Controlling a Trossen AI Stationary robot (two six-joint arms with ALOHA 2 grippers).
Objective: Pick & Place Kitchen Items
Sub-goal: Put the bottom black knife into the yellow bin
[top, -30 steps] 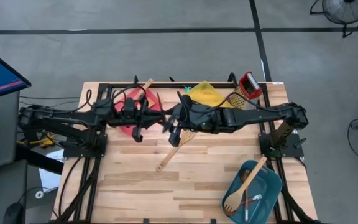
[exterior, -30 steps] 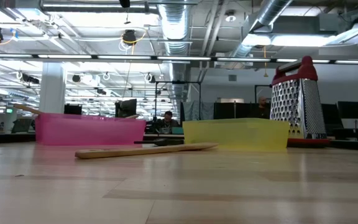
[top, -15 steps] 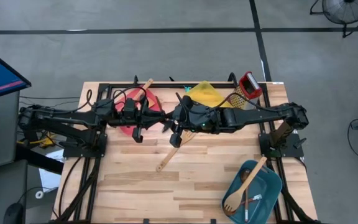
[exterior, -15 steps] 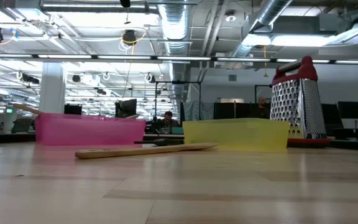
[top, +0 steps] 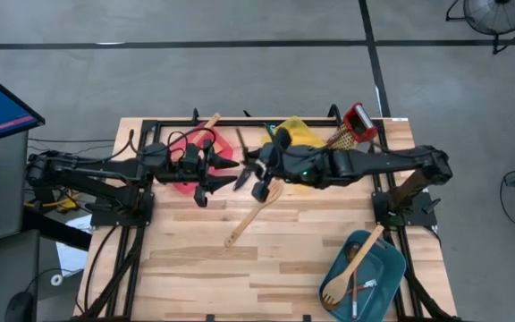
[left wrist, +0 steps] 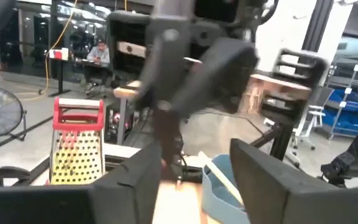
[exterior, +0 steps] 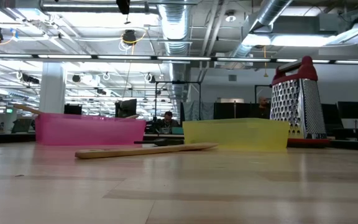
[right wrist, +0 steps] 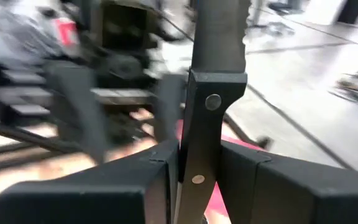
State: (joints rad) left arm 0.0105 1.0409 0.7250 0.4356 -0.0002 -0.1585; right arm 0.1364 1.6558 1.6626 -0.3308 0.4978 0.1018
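Here the right hand (right wrist: 197, 186) is clamped on a black-handled steel knife (right wrist: 207, 124), held in the air between the two arms above the table beside the red flat tray (top: 184, 183). The knife looks stiff, light, smooth in the handle and sharp along the blade, so the riveted handle is the safe place to grip. The left hand (left wrist: 194, 180) faces it with fingers spread, holding nothing. Compared with a second ago, the right arm has drawn back towards the yellow tray (top: 298, 132), uncovering the pale wooden spatula (top: 253, 215) on the surface.
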